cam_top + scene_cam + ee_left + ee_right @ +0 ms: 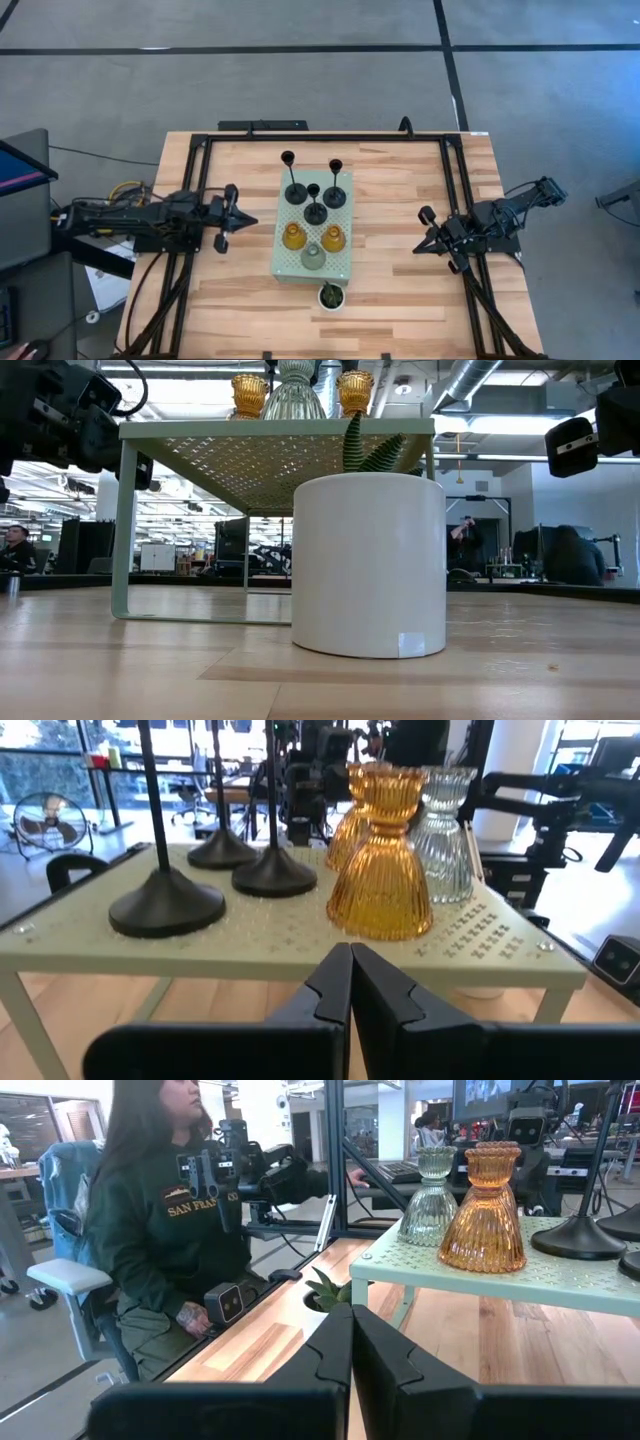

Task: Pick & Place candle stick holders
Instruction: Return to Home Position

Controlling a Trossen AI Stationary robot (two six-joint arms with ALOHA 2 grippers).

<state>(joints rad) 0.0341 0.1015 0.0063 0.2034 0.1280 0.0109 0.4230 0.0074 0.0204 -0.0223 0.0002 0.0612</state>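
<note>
At the high view's centre, the pale green metal shelf board (283,262) is dotted with perforations. Three stemmed candle holders (296,192) are matte black, two ribbed glass ones (292,237) amber, one ribbed glass holder (313,257) clear-grey.

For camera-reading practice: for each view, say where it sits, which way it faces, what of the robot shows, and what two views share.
High view: overhead, looking straight down; left gripper and right gripper flank the green shelf.
Low view: table height, looking level past the white pot; arms at top corners.
Left wrist view: left arm, facing the shelf; own shut fingers.
Right wrist view: facing shelf and a seated person; own shut fingers.
Shared: both wrist views show the clear holder.
</note>
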